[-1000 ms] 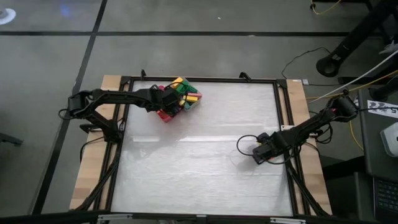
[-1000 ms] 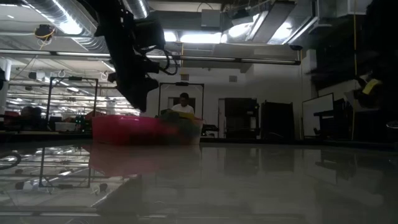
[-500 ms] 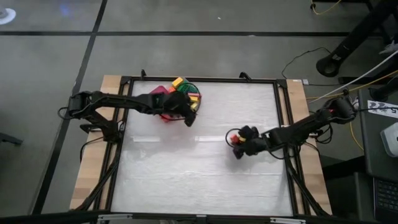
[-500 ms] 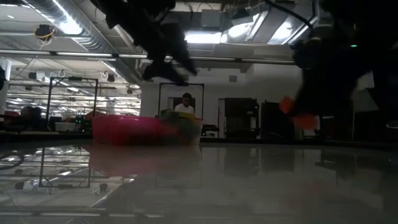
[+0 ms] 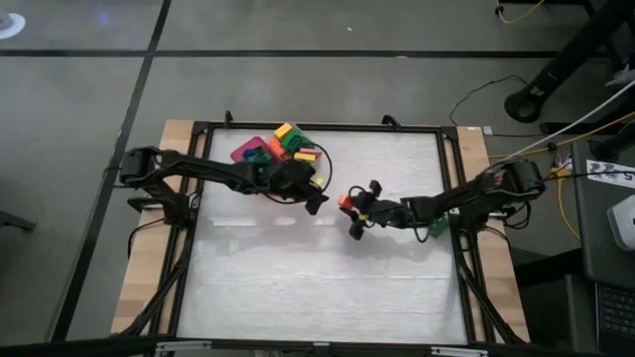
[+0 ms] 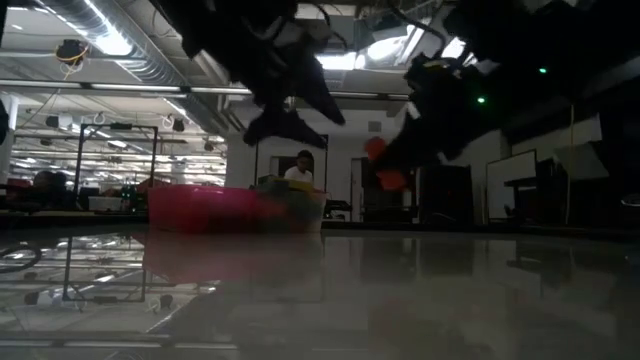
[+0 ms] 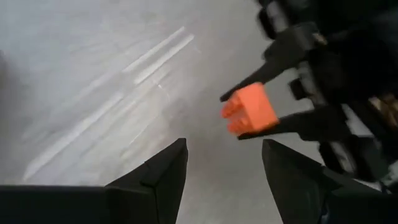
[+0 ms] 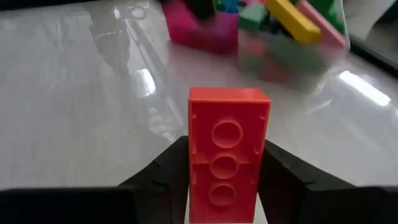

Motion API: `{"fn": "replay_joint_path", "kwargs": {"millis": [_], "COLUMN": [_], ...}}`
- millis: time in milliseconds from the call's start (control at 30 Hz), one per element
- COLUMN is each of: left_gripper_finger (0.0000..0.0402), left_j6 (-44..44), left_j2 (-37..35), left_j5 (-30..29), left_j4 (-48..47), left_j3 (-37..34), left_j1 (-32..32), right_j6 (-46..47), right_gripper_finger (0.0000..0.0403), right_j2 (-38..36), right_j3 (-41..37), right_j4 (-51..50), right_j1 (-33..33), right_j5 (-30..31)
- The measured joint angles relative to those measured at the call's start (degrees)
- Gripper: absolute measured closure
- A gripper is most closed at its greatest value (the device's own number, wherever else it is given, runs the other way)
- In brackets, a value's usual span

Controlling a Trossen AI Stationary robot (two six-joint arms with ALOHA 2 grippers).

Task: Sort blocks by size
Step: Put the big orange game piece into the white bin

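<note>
Early stage. Right pincer point(image 5: 349, 211) pinches one orange-red brick point(image 8: 228, 152) mid-tabletop; left pincer point(image 5: 316, 195) spread, empty. Most remaining blocks point(image 5: 288, 144) heaped in bins at eleven o'clock.

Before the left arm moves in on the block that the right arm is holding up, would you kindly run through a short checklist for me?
1. Right gripper shut on the orange-red block: ok.
2. Block held clear above the table: ok, low view shows it in the air.
3. Left gripper open and empty: ok.
4. Left gripper pointed at the block: ok, the block sits just ahead of its fingers.
5. Gap between the two grippers: ok, apart in the high view.
6. Pile of blocks stays behind the left arm: ok.
</note>
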Motion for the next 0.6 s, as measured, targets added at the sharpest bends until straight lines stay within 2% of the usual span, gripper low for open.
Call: {"fn": "replay_joint_path", "kwargs": {"millis": [300,600], "left_gripper_finger": [0.0206,0.0206], "left_j6": [-4.8,-4.8], "left_j2": [5.9,6.0], "left_j5": [-0.1,0.0], "left_j4": [8.3,8.3], "left_j3": [0.0,0.0], "left_j1": [0.2,-0.2], "right_j6": [-12.8,-13.1], "right_gripper_finger": [0.0254,0.0254], "right_j2": [7.6,10.1], "right_j3": [8.4,12.1], "right_j4": [-1.3,-6.6], "right_j1": [-0.5,-0.5], "right_j5": [1.0,5.0]}}
